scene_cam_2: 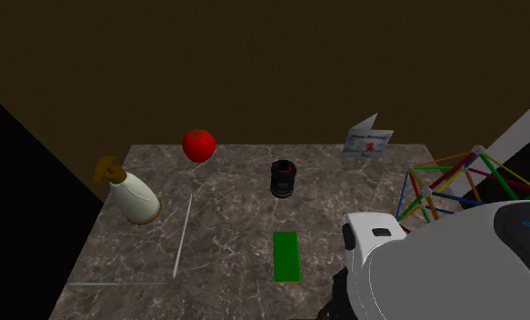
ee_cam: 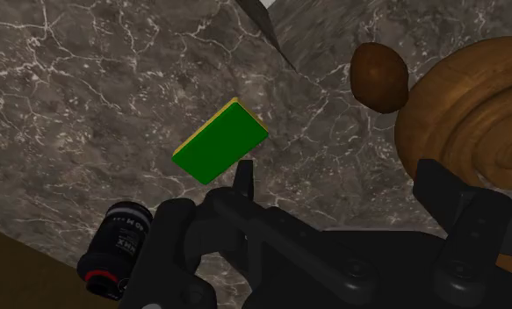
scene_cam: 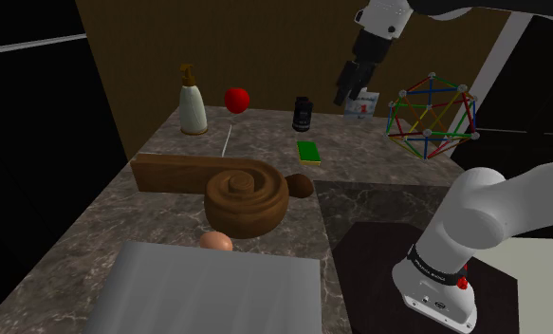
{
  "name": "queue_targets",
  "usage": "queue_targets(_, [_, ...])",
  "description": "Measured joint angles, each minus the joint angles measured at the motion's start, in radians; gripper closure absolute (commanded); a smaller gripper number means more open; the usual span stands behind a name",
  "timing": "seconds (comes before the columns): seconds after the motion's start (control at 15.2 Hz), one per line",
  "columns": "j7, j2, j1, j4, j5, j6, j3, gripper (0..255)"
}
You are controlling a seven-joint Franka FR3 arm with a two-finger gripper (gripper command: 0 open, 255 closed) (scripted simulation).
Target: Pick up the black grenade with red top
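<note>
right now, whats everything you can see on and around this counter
grenade: 1, black with red ring, back of counter
pump bottle: 1, cream, brown pump, back corner
ball: 1, red, between bottle and grenade
flat block: 1, green, beside grenade
folded card: 1, white, back edge
rod frame: 1, multicoloured, by card
spiral wood piece: 1, brown, mid counter
egg: 1, tan, beside slab
slab: 1, grey, nearest edge
arm: 1, white
hand: 1, black, open, over counter

Dark marbled counter (scene_cam_2: 235, 227) under pump bottle (scene_cam_2: 135, 195), red apple (scene_cam_2: 198, 145), black grenade (scene_cam_2: 283, 179), green block (scene_cam_2: 286, 256), card (scene_cam_2: 367, 139), rod frame (scene_cam: 430, 116), wooden scroll (scene_cam: 248, 194).
</note>
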Motion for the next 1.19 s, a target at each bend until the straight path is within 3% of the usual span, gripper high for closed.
queue_targets(0.2, [-0.064,0.013,0.003,-0.003,-0.019,0.009,-0.035,0])
queue_targets(0.59, [-0.360,0.106,0.028,0.004,-0.093,0.070,-0.182,0])
queue_targets(1.19, [-0.834,0.365,0.083,0.162,-0.138,0.140,-0.399,0])
